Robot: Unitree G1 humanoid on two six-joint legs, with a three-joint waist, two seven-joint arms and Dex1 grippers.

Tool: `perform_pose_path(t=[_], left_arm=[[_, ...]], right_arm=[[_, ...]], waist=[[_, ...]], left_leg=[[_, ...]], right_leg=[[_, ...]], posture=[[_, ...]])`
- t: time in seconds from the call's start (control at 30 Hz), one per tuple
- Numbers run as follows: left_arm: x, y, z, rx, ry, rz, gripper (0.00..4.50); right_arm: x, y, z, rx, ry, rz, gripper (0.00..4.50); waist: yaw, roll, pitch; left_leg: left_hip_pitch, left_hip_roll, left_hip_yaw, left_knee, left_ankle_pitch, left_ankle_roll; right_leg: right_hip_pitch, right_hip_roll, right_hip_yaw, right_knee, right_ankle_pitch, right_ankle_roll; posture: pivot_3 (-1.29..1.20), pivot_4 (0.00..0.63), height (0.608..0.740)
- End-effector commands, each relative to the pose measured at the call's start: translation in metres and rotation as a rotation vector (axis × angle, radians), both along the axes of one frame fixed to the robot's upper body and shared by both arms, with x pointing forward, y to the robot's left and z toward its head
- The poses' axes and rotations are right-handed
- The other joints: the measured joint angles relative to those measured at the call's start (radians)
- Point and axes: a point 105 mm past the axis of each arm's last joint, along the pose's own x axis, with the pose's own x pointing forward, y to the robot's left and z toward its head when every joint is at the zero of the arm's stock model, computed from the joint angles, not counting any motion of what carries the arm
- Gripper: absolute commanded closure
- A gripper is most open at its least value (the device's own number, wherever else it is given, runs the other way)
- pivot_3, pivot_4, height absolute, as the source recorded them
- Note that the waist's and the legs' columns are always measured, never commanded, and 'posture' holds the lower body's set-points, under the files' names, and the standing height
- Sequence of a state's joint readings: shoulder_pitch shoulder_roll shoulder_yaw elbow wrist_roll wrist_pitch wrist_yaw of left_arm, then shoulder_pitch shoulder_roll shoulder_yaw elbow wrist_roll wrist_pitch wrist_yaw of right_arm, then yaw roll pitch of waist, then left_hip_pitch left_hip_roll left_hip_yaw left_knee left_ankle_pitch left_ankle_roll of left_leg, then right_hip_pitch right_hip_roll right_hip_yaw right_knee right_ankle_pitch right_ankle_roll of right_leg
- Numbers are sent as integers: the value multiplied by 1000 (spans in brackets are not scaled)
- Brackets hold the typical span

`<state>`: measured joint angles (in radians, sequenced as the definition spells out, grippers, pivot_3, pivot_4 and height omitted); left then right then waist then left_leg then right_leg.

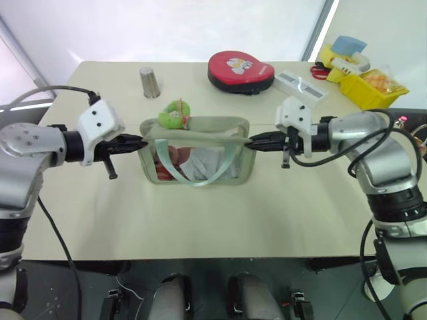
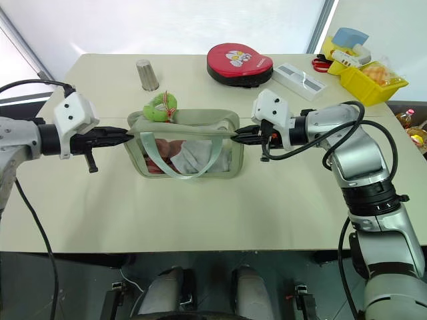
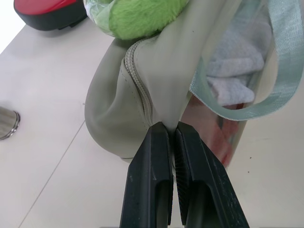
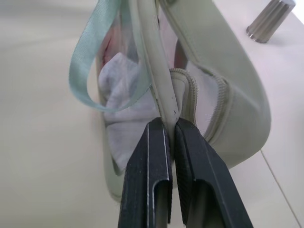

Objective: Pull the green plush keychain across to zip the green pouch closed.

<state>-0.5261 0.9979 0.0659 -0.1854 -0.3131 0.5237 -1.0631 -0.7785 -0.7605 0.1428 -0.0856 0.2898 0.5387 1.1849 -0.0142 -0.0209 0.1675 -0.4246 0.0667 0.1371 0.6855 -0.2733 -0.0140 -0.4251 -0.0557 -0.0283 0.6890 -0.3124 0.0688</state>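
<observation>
One beige table (image 1: 220, 220), white backdrop (image 1: 167, 27)

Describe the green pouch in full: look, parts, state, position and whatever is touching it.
The green pouch is a pale sage rectangular bag of soft fabric with a clear front showing white and reddish contents. A mint strap loops down its front. It stands upright mid-table, its top zipper open. The green plush keychain sits at its top corner on the robot's left. The left tool and right tool pinch its opposite ends.
</observation>
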Motion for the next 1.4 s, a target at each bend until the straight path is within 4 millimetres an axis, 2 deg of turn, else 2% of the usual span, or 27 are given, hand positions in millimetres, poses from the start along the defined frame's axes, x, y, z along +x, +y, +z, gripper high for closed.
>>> perform_pose_path(t=[0.03,0.07,0.13,0.2,0.33,0.43,0.5,0.63,0.8,0.93,1.07,1.23,1.4], left_arm=[[-1,-3,4,7,-21,-15,4500],[-2,-3,3,7,-18,-22,4500],[-4,-5,4,3,-12,-32,4500],[-6,-6,5,-8,-3,-43,4500],[-8,-8,3,-10,8,-55,4500],[-10,-9,3,-14,11,-60,4500],[-10,-9,5,-18,9,-60,4500],[-11,-9,5,-16,11,-60,4500],[-15,-11,1,-2,22,-67,4500],[-19,-8,-1,3,26,-57,4500],[-20,-6,-2,7,25,-46,4500],[-19,-5,-1,7,18,-42,4500],[-15,-2,0,10,7,-32,4500]], right_arm=[[-13,3,7,9,16,47,3750],[-15,2,6,5,31,50,3433],[-17,-4,8,-13,57,42,2420],[-12,-11,20,5,73,18,1434],[9,-13,64,142,69,-13,1434],[30,3,100,325,52,-33,1434],[43,23,108,410,94,-37,1434],[57,65,85,376,213,-17,1434],[71,96,73,417,363,-46,1434],[71,109,73,464,486,-35,1434],[63,118,69,422,540,16,1434],[57,122,55,336,554,43,1434],[59,122,49,334,543,23,1434]], waist=[[1,0,0],[1,0,0],[1,0,0],[1,0,0],[-1,0,0],[-2,0,0],[-2,0,0],[2,0,0],[0,0,0],[-1,0,0],[-1,0,0],[-4,0,0],[-4,0,0]], left_leg=[[0,0,0,0,0,0],[0,0,0,0,0,0],[0,0,0,0,0,0],[0,0,0,0,0,0],[0,0,0,0,0,0],[0,0,1,-1,0,0],[0,0,1,-1,0,0],[-1,0,1,-1,0,0],[-2,-1,0,0,0,1],[-2,-1,0,-1,0,1],[-1,-1,0,-1,0,1],[-1,-1,0,-1,0,1],[-1,-1,0,-1,0,1]], right_leg=[[0,0,0,0,0,0],[0,0,0,0,0,0],[0,0,0,0,0,0],[0,0,0,0,0,0],[0,0,0,0,0,0],[0,0,0,0,0,0],[0,0,0,0,0,0],[0,-1,0,0,0,0],[-1,-1,0,0,0,0],[-1,-1,0,0,0,0],[-1,-1,0,0,0,0],[-1,-1,0,0,0,0],[-1,-1,0,0,0,0]], posture=[[0,150,740],[0,150,740],[0,150,740],[0,150,740],[0,150,740],[0,150,740],[0,150,740],[0,150,740],[0,150,740],[0,150,740],[0,150,740],[0,150,740],[0,150,740]])
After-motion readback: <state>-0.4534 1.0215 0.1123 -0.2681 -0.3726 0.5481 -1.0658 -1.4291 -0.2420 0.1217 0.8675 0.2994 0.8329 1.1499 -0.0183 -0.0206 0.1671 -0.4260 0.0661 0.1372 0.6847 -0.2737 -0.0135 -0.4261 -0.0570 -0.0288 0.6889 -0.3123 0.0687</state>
